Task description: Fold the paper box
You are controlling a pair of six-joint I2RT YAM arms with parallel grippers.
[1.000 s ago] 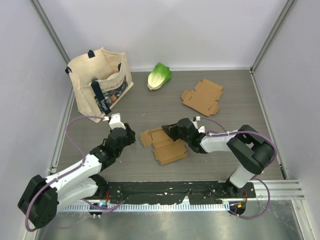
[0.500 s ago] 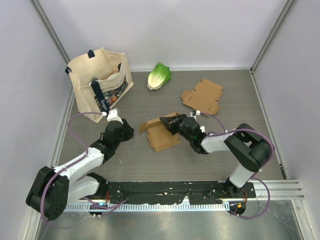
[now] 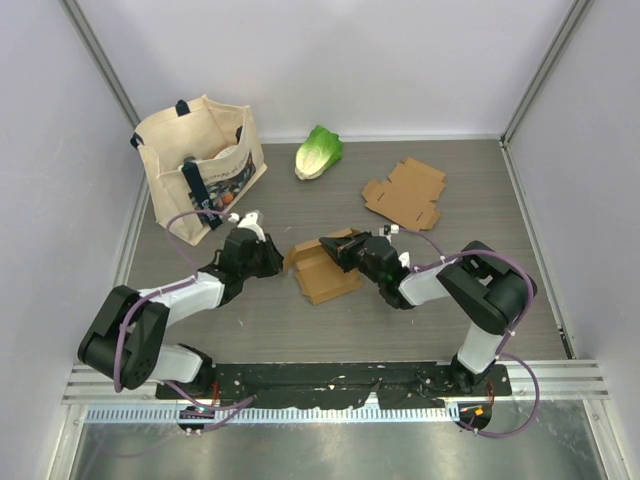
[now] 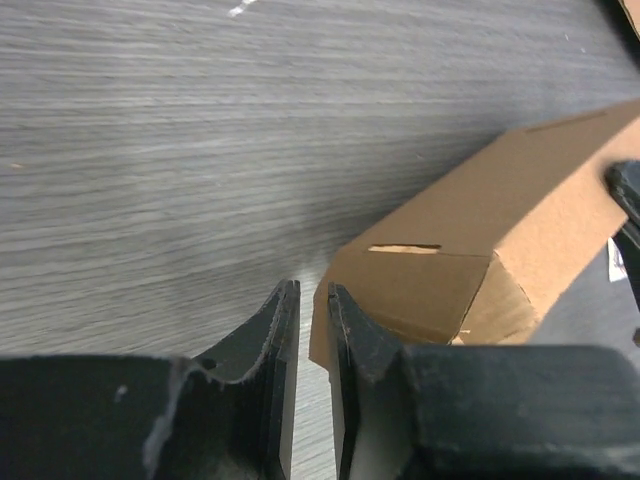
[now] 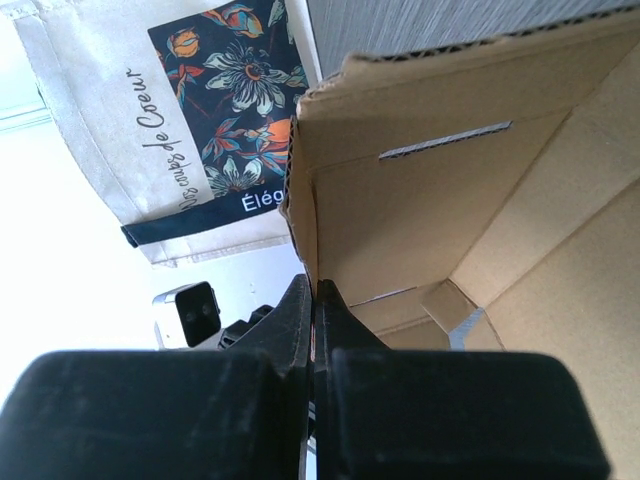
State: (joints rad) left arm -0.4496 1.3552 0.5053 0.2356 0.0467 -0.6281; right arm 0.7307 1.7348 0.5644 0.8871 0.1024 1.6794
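The brown paper box (image 3: pixel 325 272) lies partly folded on the grey table, between my two grippers. My right gripper (image 3: pixel 337 250) is shut on the box's upright side wall; in the right wrist view its fingers (image 5: pixel 313 290) pinch the wall's edge, with the box's inside (image 5: pixel 430 220) open to the right. My left gripper (image 3: pixel 274 262) is at the box's left end. In the left wrist view its jaws (image 4: pixel 308 292) stand almost together, with only a thin gap. The corner of the box's end flap (image 4: pixel 420 290) sits right at the fingertips.
A second flat cardboard blank (image 3: pixel 405 192) lies at the back right. A lettuce (image 3: pixel 318 152) lies at the back middle. A cloth tote bag (image 3: pixel 200 170) stands at the back left, and shows behind the box in the right wrist view (image 5: pixel 180 130). Side walls enclose the table.
My left gripper has moved right and forward up to the box's left end. My right gripper has pulled the box up and back, and raised its walls.
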